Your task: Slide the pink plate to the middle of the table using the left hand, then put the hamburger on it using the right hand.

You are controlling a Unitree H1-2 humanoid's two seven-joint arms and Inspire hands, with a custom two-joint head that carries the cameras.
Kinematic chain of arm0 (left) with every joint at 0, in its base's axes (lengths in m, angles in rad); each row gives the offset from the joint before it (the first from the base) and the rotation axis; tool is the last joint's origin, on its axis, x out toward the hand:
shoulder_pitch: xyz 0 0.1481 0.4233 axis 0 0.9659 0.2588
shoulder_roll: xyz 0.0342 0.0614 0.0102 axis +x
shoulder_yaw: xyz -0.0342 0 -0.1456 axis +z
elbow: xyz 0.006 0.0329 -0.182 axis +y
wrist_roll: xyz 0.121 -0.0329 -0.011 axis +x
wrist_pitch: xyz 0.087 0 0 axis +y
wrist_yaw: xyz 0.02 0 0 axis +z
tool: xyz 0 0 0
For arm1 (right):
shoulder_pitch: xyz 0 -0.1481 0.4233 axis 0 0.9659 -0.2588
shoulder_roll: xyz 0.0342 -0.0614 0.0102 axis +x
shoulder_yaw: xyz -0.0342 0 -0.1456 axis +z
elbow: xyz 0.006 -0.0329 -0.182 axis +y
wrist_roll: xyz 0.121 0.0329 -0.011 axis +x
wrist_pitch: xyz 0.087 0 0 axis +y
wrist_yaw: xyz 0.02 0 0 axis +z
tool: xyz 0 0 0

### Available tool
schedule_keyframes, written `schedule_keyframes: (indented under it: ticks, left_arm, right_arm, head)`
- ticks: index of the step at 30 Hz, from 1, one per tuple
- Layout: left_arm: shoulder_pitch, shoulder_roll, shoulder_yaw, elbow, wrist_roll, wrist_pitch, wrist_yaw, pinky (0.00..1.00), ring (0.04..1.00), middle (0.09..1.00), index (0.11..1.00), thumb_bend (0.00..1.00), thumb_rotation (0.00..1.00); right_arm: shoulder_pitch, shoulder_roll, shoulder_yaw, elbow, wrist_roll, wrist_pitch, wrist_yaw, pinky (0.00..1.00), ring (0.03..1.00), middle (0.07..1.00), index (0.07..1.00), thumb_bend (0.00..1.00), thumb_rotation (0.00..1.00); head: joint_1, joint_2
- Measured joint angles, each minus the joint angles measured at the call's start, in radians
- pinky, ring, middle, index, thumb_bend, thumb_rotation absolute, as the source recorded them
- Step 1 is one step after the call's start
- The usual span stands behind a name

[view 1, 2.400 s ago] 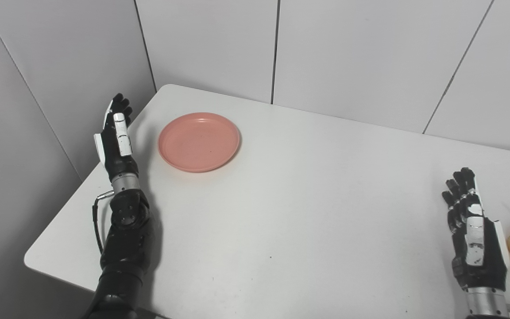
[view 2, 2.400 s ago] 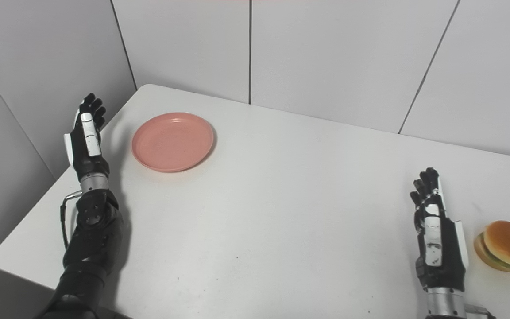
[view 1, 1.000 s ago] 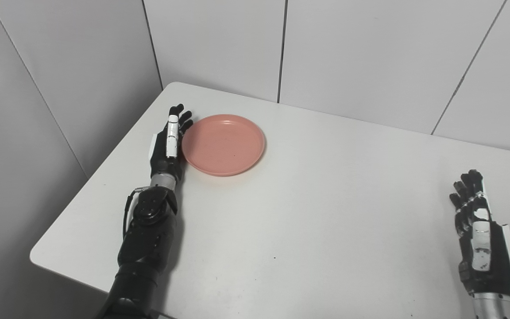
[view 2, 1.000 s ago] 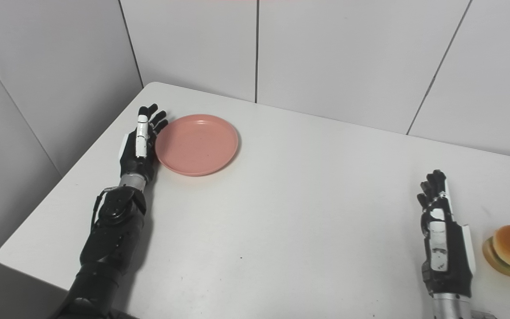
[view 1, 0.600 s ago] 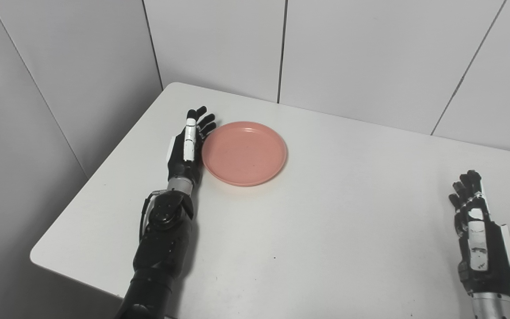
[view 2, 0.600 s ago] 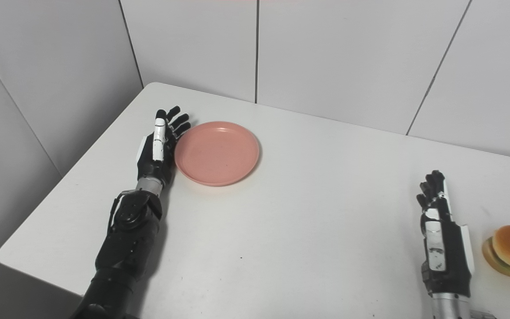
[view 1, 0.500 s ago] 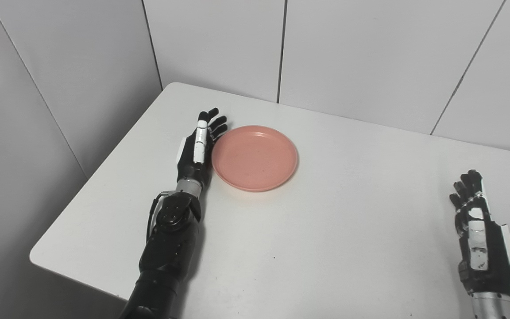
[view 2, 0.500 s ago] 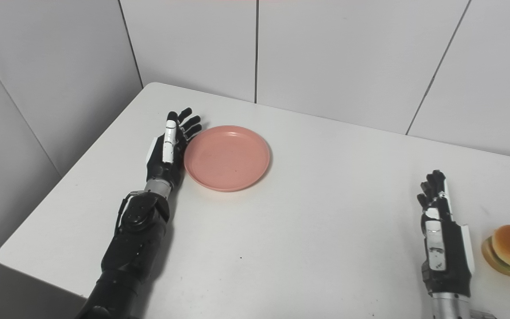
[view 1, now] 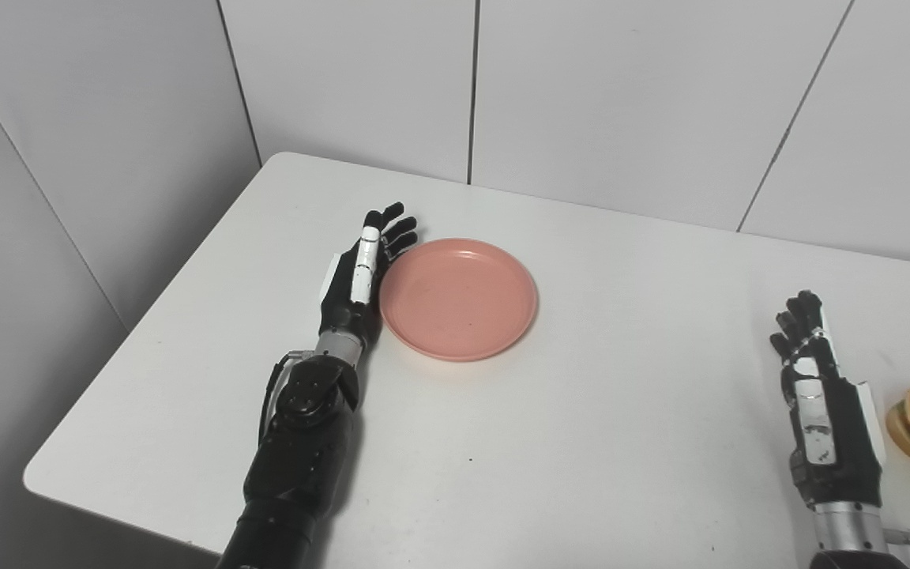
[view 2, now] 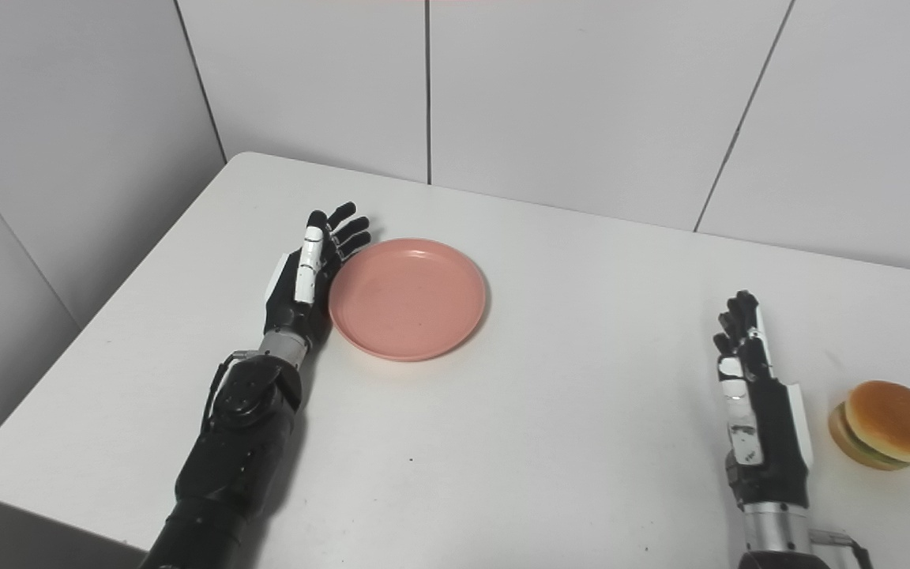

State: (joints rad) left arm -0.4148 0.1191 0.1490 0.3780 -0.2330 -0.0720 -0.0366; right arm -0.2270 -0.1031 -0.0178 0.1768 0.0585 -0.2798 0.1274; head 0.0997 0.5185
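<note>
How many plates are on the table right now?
1: the pink plate sits left of the table's middle, its left rim against the open left hand. None looks hidden.

Change over the sequence: the left hand (view 1: 359, 276), first raised off the worktop's (view 1: 581, 411) left edge and apart from the pink plate (view 1: 459, 299), now lies edge-on against the plate's left rim, fingers extended. The plate has slid from the far-left corner toward the worktop's middle.
</note>
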Motion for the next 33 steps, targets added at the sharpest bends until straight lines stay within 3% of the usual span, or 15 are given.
schedule_keyframes:
  ticks: [5, 13, 19, 25, 33]
  left_arm:
    - [0.022, 0.000, -0.021, -0.023, -0.001, -0.001, -0.028, 0.91, 0.890, 0.880, 0.880, 0.62, 1.00]
    - [0.051, 0.001, -0.028, -0.065, -0.006, 0.019, -0.088, 0.90, 0.891, 0.889, 0.883, 0.64, 1.00]
    - [0.090, -0.018, -0.038, -0.129, -0.006, 0.049, -0.096, 0.90, 0.893, 0.887, 0.875, 0.63, 1.00]
    - [0.144, -0.055, -0.084, -0.232, -0.004, 0.126, -0.099, 0.91, 0.905, 0.897, 0.879, 0.60, 1.00]
    - [0.159, -0.065, -0.115, -0.235, -0.013, 0.114, -0.152, 0.91, 0.899, 0.893, 0.883, 0.57, 1.00]
  right_arm:
    - [0.009, 0.018, 0.004, -0.013, -0.028, 0.010, -0.027, 1.00, 1.000, 1.000, 1.000, 0.49, 0.91]
    - [0.024, 0.059, 0.017, -0.038, -0.052, 0.032, -0.055, 1.00, 1.000, 1.000, 1.000, 0.62, 0.89]
    - [0.028, 0.074, 0.032, -0.049, -0.101, 0.057, -0.079, 1.00, 1.000, 1.000, 1.000, 0.66, 0.92]
    - [0.038, 0.099, 0.045, -0.066, -0.126, 0.118, -0.095, 1.00, 1.000, 1.000, 1.000, 0.66, 0.92]
    - [0.042, 0.115, 0.050, -0.071, -0.135, 0.141, -0.106, 1.00, 1.000, 1.000, 1.000, 0.62, 0.94]
  head:
    - [-0.069, 0.003]
    - [-0.144, 0.009]
    - [-0.183, 0.015]
    - [-0.218, 0.020]
    - [-0.241, 0.008]
